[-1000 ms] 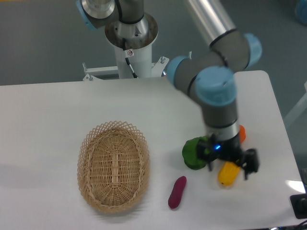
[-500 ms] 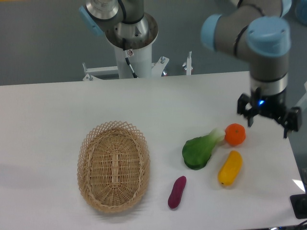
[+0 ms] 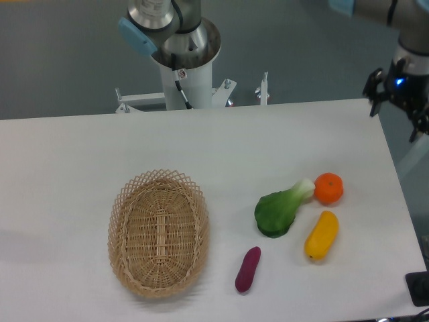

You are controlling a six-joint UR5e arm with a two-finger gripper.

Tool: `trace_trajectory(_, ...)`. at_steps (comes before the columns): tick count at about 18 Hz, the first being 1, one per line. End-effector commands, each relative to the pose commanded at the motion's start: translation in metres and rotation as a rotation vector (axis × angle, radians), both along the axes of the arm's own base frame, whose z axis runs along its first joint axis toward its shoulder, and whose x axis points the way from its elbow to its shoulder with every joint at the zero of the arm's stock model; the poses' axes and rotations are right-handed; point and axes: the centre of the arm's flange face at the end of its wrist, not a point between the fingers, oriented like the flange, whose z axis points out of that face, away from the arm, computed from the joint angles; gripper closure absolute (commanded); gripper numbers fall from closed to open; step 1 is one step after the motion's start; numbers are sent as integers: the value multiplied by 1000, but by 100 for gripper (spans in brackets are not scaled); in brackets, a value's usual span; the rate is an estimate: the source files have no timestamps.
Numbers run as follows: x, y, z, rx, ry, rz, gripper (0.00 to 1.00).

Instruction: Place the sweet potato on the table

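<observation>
The sweet potato (image 3: 247,270), a slim magenta-purple toy, lies flat on the white table (image 3: 80,147) near the front edge, just right of the wicker basket. My gripper (image 3: 399,107) hangs high at the far right edge of the view, above the table's back right corner and far from the sweet potato. Its fingers stand apart with nothing between them.
An oval wicker basket (image 3: 159,231) stands at front left of centre. A green leafy vegetable (image 3: 278,210), a round orange fruit (image 3: 328,188) and a yellow oblong vegetable (image 3: 321,235) lie grouped at the right. The arm's base column (image 3: 184,60) rises behind the table.
The gripper has lifted away from the yellow vegetable and moved up and right to the table's back right corner. The sweet potato and the other objects have not moved.
</observation>
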Motion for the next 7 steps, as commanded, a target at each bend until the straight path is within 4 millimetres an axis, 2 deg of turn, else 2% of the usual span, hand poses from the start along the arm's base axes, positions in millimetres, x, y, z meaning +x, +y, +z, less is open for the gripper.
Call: trace_trajectory(7, 4, 6, 1, 6, 4, 2, 0)
